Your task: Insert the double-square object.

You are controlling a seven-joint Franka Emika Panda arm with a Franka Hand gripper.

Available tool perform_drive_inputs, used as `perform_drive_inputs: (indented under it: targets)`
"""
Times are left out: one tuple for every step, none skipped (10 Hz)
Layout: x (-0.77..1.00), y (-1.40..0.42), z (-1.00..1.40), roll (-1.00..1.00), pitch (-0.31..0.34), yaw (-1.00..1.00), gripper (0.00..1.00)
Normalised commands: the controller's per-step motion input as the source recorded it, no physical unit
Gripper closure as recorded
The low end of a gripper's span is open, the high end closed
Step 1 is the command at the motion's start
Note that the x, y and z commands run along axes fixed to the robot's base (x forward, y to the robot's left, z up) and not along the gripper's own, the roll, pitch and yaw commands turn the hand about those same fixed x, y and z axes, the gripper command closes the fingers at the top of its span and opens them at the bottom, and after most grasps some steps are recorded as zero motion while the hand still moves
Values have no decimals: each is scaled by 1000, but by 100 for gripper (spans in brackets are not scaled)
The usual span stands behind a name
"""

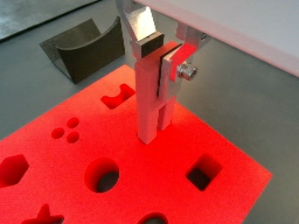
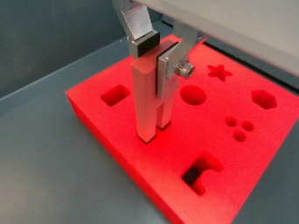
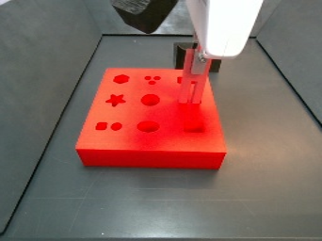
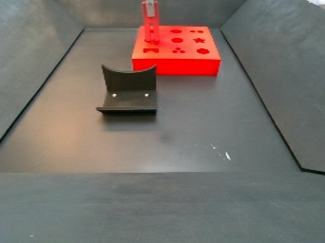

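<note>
The double-square object (image 1: 149, 96) is a slim, pale red peg of two joined bars, standing upright in both wrist views (image 2: 147, 101). My gripper (image 1: 159, 59) is shut on its upper end, with the dark pad of one finger (image 2: 143, 44) and the silver plate of the other against its sides. The peg's lower end meets the top face of the large red block (image 1: 158, 166), between a square hole (image 2: 114, 94) and a round hole (image 2: 191, 94). Whatever lies under the peg is hidden. In a side view the gripper (image 3: 195, 58) holds the peg (image 3: 190, 87) over the block's far right part.
The red block (image 3: 164, 141) has several shaped holes: star, circles, hexagon, squares. A dark grey curved holder (image 4: 127, 90) stands on the dark floor in front of the block (image 4: 178, 65) and also shows in a wrist view (image 1: 87, 48). Sloped dark walls enclose the floor.
</note>
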Motion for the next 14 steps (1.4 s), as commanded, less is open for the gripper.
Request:
perform_drive_inputs:
  targets:
    - [3,0,-180,60,0,0,100]
    - [0,0,-166,63,0,0,100]
    - [0,0,-200,61,0,0,100]
    - [0,0,-366,31,0,0,100]
    - [97,0,-480,36,0,0,100]
    - [126,0,-457,36,10,0,100]
    - [106,0,-454,40,7,0,100]
    - [74,0,-489,43,0,0,100]
    - [6,0,-526,57,0,0,100]
    - [0,0,-511,79,0,0,100]
    - [0,0,-517,113,0,0,100]
    - [0,-34,-560,146,0,0,100]
    - [0,-20,-571,94,-10,0,100]
    - [0,0,0,6,14,0,100]
